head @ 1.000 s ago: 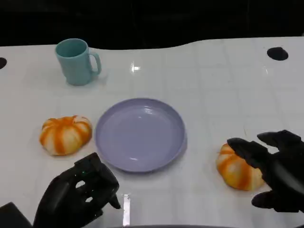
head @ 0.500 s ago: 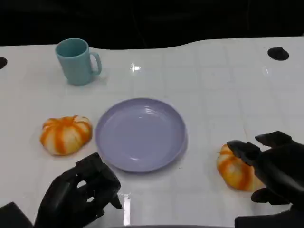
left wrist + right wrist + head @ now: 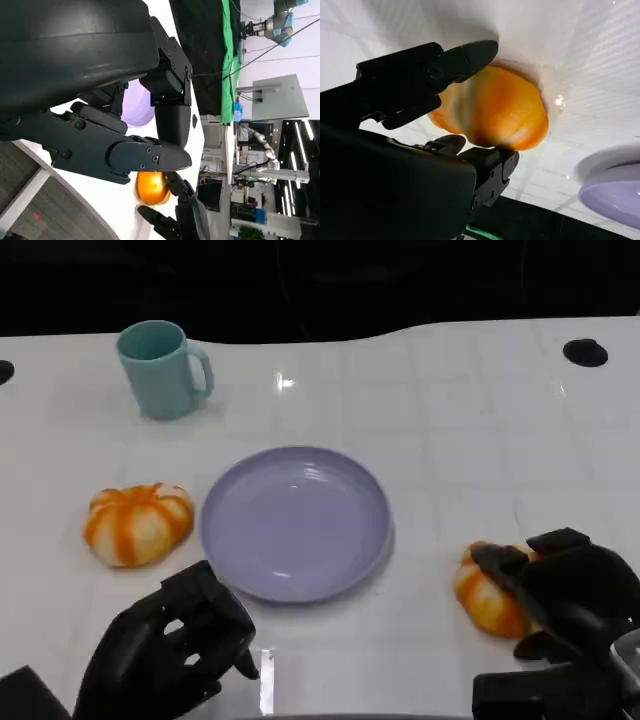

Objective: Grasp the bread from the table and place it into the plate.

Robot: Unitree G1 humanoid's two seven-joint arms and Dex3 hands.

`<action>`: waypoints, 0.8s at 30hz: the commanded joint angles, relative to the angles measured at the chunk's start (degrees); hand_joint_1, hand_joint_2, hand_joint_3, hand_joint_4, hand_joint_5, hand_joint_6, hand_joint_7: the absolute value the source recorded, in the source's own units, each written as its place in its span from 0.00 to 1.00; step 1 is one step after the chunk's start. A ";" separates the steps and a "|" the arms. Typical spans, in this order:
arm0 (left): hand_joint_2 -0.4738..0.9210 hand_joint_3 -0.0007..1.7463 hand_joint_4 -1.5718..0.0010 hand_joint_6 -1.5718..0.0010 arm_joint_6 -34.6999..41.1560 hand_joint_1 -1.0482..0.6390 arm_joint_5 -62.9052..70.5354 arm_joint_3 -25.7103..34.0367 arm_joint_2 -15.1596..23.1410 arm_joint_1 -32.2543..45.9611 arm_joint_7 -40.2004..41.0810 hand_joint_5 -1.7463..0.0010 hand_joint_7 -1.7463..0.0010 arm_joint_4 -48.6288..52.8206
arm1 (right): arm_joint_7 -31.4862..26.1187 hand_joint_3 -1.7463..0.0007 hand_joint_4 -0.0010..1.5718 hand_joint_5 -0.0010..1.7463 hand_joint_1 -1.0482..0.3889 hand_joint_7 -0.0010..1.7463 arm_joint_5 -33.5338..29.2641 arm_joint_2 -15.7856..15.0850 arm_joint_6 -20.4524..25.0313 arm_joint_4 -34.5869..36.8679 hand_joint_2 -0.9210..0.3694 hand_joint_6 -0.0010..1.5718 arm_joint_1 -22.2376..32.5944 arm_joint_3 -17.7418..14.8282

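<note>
On the white table [image 3: 450, 420] sit two breads, one plate and one cup. Both breads are round, with orange and white stripes, like little pumpkins. One purple plate [image 3: 296, 522] lies in the middle of the table, and nothing is on it. One teal cup [image 3: 160, 368] stands far back on the left side, with its handle to the right.

One bread on the left [image 3: 137, 523] lies just beside the plate, apart from it. No hand touches it. The bread on the right [image 3: 488, 592] lies on the table near the plate's right side, not on the plate.

The robot has two black hands. Its right hand [image 3: 572, 592] is over the bread on the right. In the right wrist view, the fingers [image 3: 427, 72] are spread around that bread [image 3: 495, 110], one above and one below, but the hand does not grip it yet. The bread looks to be sitting on the table.

Its left hand [image 3: 165, 650] is held above the near edge of the table, in front of the plate. Its fingers are curled in and hold nothing.
</note>
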 commanded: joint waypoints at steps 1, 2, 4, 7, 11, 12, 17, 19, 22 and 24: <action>1.00 0.18 0.60 0.62 0.12 0.27 0.06 0.35 0.44 0.64 0.56 0.00 0.15 -0.79 | -4.09 0.98 0.22 0.13 0.29 0.02 1.96 0.81 -0.54 5.76 0.00 0.24 -2.51 1.48; 1.00 0.17 0.60 0.62 0.38 0.27 -0.03 0.36 0.42 0.70 0.64 0.00 0.15 -0.96 | -6.10 0.98 0.26 0.12 0.30 0.02 2.31 1.15 -0.88 7.18 0.00 0.27 -3.10 1.70; 1.00 0.17 0.60 0.62 0.70 0.27 0.06 0.34 0.43 0.86 0.85 0.00 0.15 -1.31 | -11.63 0.99 0.42 0.13 0.39 0.04 4.90 2.43 -3.26 11.02 0.00 0.38 -4.42 1.11; 1.00 0.17 0.60 0.62 -0.06 0.28 0.44 0.38 0.35 0.90 0.90 0.00 0.15 -1.21 | -20.26 0.99 0.61 0.51 0.61 0.10 9.87 4.05 -8.87 17.52 0.01 0.63 -6.82 -0.25; 1.00 0.18 0.60 0.62 0.21 0.28 0.32 0.38 0.34 1.03 0.88 0.00 0.15 -1.43 | -28.82 0.74 0.59 0.97 0.67 0.56 10.52 3.73 -13.51 25.15 0.13 0.65 -10.79 0.99; 1.00 0.18 0.60 0.62 0.20 0.29 0.28 0.37 0.34 1.06 0.83 0.00 0.15 -1.44 | -30.43 0.54 0.59 0.99 0.66 0.70 10.55 3.65 -14.37 26.46 0.26 0.59 -11.49 1.21; 1.00 0.18 0.60 0.63 -0.02 0.29 0.34 0.25 0.36 1.33 0.65 0.00 0.15 -1.62 | -35.83 0.33 0.59 1.00 0.65 0.91 11.36 3.52 -17.67 31.48 0.38 0.51 -14.14 1.60; 1.00 0.18 0.59 0.63 0.02 0.29 0.41 0.18 0.30 1.67 0.78 0.00 0.15 -1.91 | -37.67 0.32 0.60 1.00 0.65 0.93 11.84 3.57 -18.64 32.74 0.39 0.50 -14.77 1.46; 1.00 0.18 0.60 0.63 -1.53 0.29 1.57 0.09 0.36 2.13 1.01 0.00 0.15 -1.63 | -40.35 0.32 0.60 1.00 0.64 0.93 11.32 3.14 -18.82 33.26 0.41 0.50 -15.38 1.84; 1.00 0.18 0.60 0.62 -1.30 0.30 1.16 0.03 0.26 2.41 0.72 0.00 0.15 -1.80 | -41.61 0.31 0.60 1.00 0.65 0.94 11.33 2.85 -19.08 33.10 0.42 0.50 -15.61 1.95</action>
